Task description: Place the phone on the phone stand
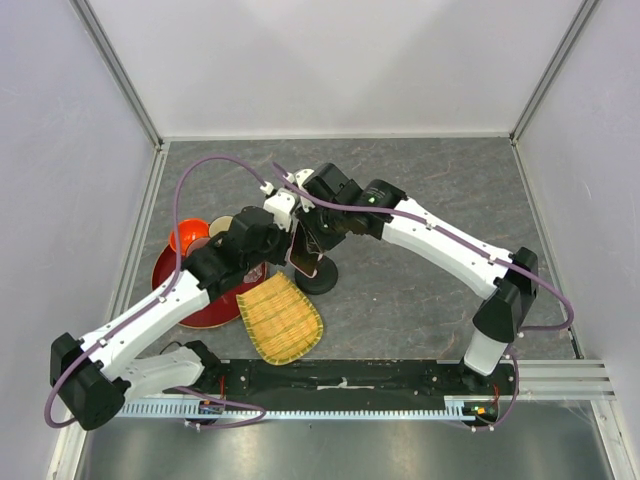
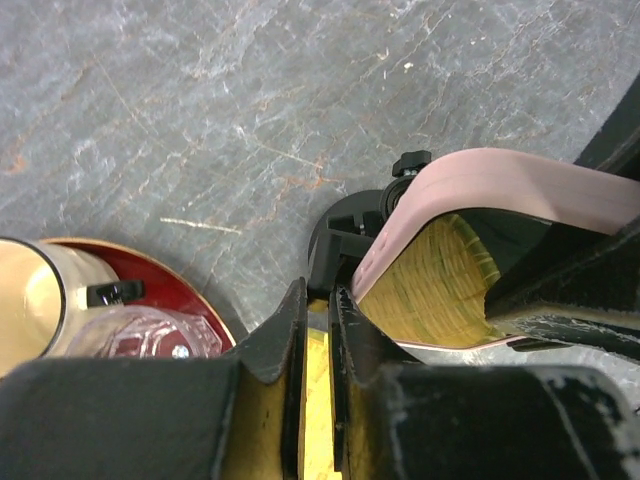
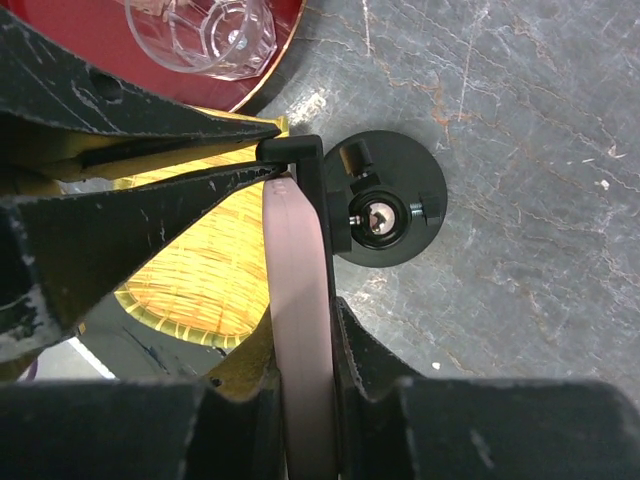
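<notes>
The phone [image 1: 303, 258] stands on edge, its pink case edge plain in the right wrist view [image 3: 298, 290] and the left wrist view [image 2: 520, 185]. My right gripper [image 3: 305, 325] is shut on the phone and holds it against the clamp bracket of the black phone stand [image 3: 400, 195]. The stand's round base [image 1: 318, 280] rests on the grey table. My left gripper [image 2: 318, 300] comes in from the left, jaws nearly closed, its tips pinching the bracket's thin end [image 3: 290, 150]. In the top view both grippers meet over the stand, left [image 1: 280, 248] and right [image 1: 320, 235].
A woven yellow bamboo tray [image 1: 280, 320] lies just in front of the stand. A red plate [image 1: 185, 300] to the left carries a clear glass [image 3: 200, 35], a cream cup [image 2: 30, 300] and an orange cup [image 1: 187, 237]. White walls enclose the table.
</notes>
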Motion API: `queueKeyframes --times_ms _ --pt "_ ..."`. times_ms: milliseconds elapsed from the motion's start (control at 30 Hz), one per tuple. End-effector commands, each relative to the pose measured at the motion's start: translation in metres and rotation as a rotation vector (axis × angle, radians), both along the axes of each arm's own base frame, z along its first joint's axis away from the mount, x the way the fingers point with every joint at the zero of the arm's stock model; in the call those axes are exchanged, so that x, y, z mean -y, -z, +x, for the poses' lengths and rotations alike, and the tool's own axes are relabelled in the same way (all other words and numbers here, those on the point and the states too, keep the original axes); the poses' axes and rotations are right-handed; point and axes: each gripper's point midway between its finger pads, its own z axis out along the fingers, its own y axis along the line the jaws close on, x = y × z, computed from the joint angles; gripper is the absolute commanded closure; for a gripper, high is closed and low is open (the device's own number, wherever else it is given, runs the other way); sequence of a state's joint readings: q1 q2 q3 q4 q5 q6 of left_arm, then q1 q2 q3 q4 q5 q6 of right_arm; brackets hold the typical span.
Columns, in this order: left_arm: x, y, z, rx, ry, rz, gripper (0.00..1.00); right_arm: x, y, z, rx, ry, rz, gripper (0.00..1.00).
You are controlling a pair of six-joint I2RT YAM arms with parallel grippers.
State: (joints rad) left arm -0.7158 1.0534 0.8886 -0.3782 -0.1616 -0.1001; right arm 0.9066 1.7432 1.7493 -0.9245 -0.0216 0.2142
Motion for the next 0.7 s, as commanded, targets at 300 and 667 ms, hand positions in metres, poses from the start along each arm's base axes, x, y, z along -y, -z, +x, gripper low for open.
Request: queueKeyframes --times_ms 300,667 --pt "-0.004 -0.061 -0.020 -0.116 -0.178 -0.210 0.98 0.104 0.067 0.040 0.039 0.197 -0.545 1.00" --pt "-0.021 -0.078 -0.042 -0.083 -0.165 -0.257 0.54 0.096 0.082 0.028 -0.031 0.116 -0.518 1.00"
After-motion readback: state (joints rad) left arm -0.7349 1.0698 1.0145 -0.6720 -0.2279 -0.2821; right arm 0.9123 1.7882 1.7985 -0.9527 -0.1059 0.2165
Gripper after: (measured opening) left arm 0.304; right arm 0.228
